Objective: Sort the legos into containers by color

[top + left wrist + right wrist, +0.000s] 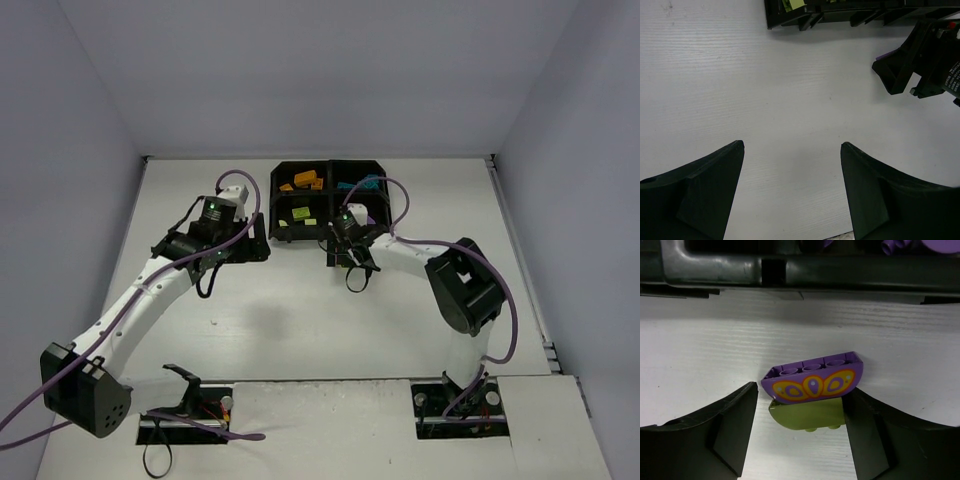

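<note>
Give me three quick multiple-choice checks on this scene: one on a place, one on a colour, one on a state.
1. Where is the butterfly-print purple brick?
A. In the orange compartment
B. Outside the tray, between the right gripper's fingers
C. On an arm's base

2. What colour is the brick right next to it?
A. Orange
B. Teal
C. Yellow-green

3. How is the left gripper?
A. Open, nothing between its fingers
B. Shut on a brick
C. Shut, empty

Answers:
1. B: the right wrist view shows the purple brick between the two fingers, on the near side of the tray's rim.
2. C: the yellow-green brick lies right under it in that view.
3. A: the left wrist view shows the fingers wide apart over bare table.
</note>
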Controlling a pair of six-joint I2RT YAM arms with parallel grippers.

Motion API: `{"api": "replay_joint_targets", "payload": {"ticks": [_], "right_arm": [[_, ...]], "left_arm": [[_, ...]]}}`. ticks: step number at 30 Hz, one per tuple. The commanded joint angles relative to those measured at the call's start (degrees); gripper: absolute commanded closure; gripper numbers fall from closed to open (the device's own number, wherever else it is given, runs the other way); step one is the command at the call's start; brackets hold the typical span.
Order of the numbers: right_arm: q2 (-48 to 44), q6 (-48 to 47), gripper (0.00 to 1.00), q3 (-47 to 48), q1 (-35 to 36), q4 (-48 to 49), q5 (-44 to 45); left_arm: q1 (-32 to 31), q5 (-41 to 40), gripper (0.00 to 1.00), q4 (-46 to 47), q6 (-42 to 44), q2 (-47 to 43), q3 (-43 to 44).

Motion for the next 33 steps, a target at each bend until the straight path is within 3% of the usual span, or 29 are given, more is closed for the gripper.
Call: {"api": "replay_joint_targets", "payload": {"ticks": [1,9,17,20,21,23,33], "right_arm": [[0.58,1.77,0.38,1.98,-0.04,0.42,3.46],[-0.12,0.9,0.52,0.31,-0.04,0.42,5.05],[-2.94,-3.67,0.52,-2.15,0.05,0.77,4.78],[-3.29,-5.08,0.71,-2.68,0.05,0.77,4.35],[-4.07,-6.3,0.86,-2.77,0.05,0.86,3.82],[-5.48,-8.5,1.0,-3.82,0.4,3.32,2.94],[-26.56,-27.92,1.0,-12.96,1.19,15.79,-13.92]], "left_arm": [[-0.23,-0.17,0.29,1.31,0.7,-1.82,1.0],[-0.23,-0.34,0.29,1.22,0.7,-2.17,1.0],[-0.23,-0.08,0.29,1.39,0.61,-1.47,1.71],[-0.23,0.62,0.29,1.4,0.44,-1.2,2.23],[-0.23,0.88,0.28,1.48,0.44,-1.12,2.32],[-0.32,1.32,0.29,1.31,0.35,-1.2,3.11],[-0.32,15.29,0.29,3.77,0.61,0.55,7.24]]}}
